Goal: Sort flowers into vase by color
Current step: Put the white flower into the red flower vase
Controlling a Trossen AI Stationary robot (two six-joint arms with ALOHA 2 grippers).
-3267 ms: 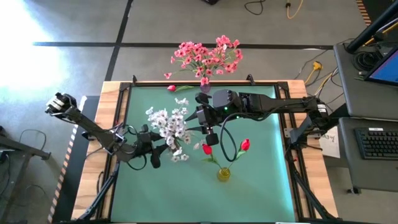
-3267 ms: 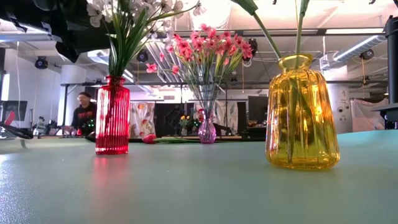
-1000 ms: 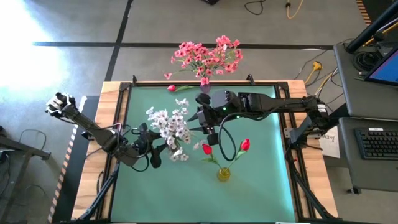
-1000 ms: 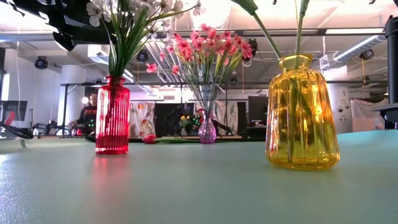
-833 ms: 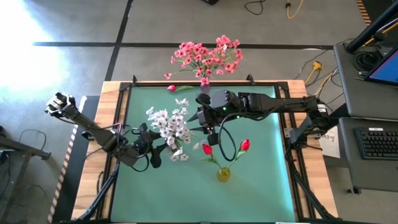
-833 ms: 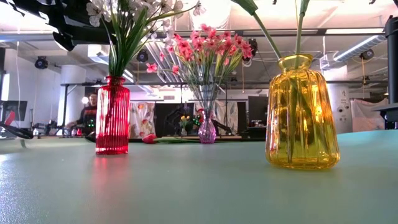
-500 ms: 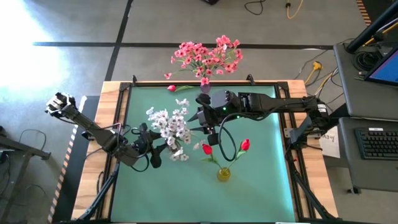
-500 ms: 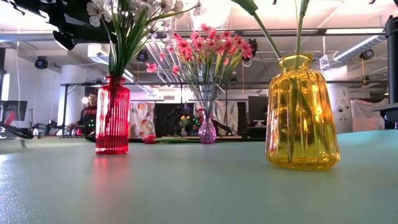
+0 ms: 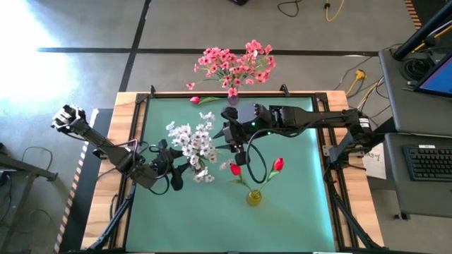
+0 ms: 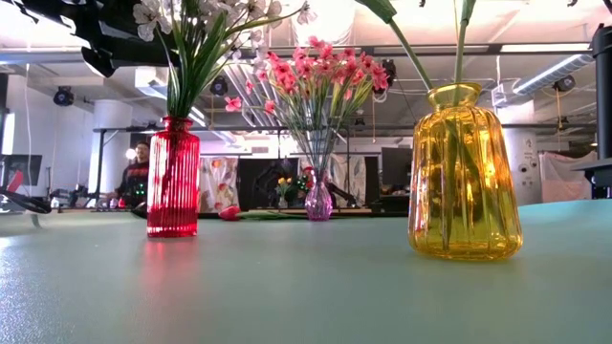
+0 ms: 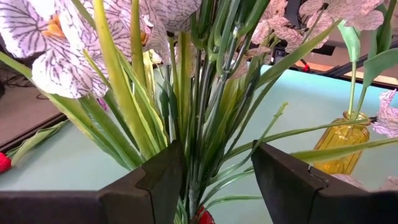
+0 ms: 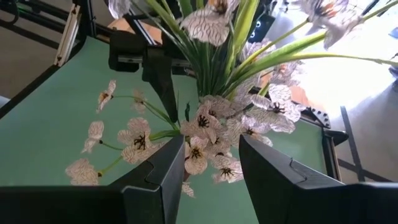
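White blossom sprays (image 9: 192, 143) stand in a red ribbed vase (image 10: 173, 178). My left gripper (image 11: 217, 180) is open, its fingers on either side of their green stems (image 11: 199, 124) just above the vase's mouth. My right gripper (image 12: 211, 168) is open too and hovers at the far right of the bunch (image 9: 232, 143), with white blossoms (image 12: 200, 122) between its fingers. Two red buds (image 9: 235, 169) stand in a yellow vase (image 10: 465, 174). Pink sprays (image 9: 233, 62) fill a small purple vase (image 10: 318, 203). One red bud (image 9: 194, 100) lies flat near the table's far edge. My left gripper has the white sprays' stems (image 11: 189, 155) between its open fingers, level, from the table's left. Whether a finger touches stems or leaves, I cannot tell.
The green mat (image 9: 296, 190) has open room along the near side and the right. The yellow vase sits close to the right of the red one. A person (image 10: 137, 172) stands in the room beyond the table.
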